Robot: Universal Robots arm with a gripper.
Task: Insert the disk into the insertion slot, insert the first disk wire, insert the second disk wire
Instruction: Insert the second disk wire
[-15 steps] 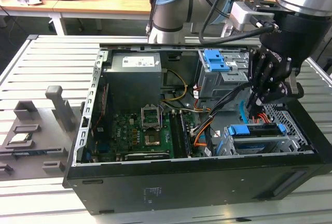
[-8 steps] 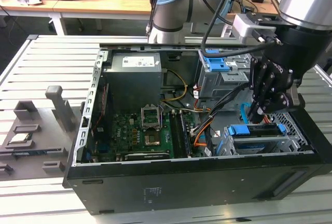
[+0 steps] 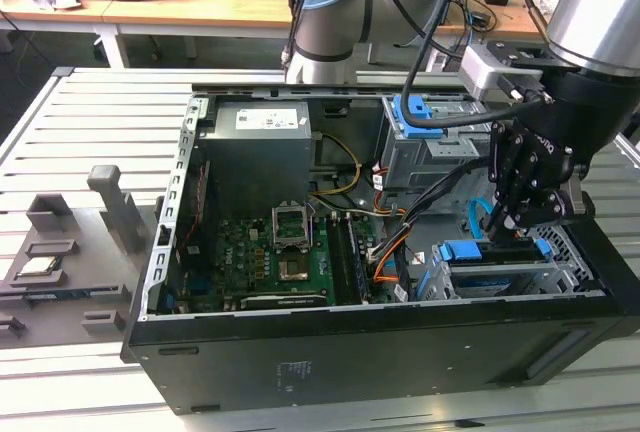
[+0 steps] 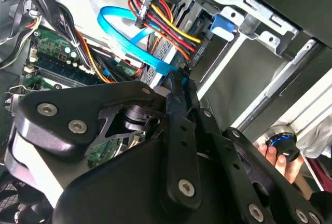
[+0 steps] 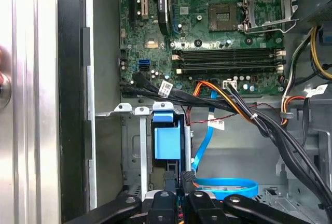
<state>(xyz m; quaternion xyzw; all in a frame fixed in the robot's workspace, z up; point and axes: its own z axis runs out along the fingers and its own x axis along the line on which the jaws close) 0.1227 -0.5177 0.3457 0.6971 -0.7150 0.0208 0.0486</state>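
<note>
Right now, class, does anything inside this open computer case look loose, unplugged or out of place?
Yes. In the second wrist view the first disk wire ends in a black plug hanging in mid-air, plugged into nothing, and the second disk wire loops loosely beside it. The tool sits over the insertion slot.

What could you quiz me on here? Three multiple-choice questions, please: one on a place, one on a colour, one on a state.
1. Where is the tool?
A) inside a drawer
B) at the low drive cage, on the exterior view's right
C) down on the floor

2. What colour is the flat cable looping beside the tool?
A) green
B) white
C) light blue

3. The tool is:
A) shut on the flat cable's dark plug
B) wide open and empty
C) holding a screwdriver

Answers:
1. B, it hangs right at that cage.
2. C, both wrist views show a light-blue loop.
3. A, its fingers close together where the cable ends.
</note>
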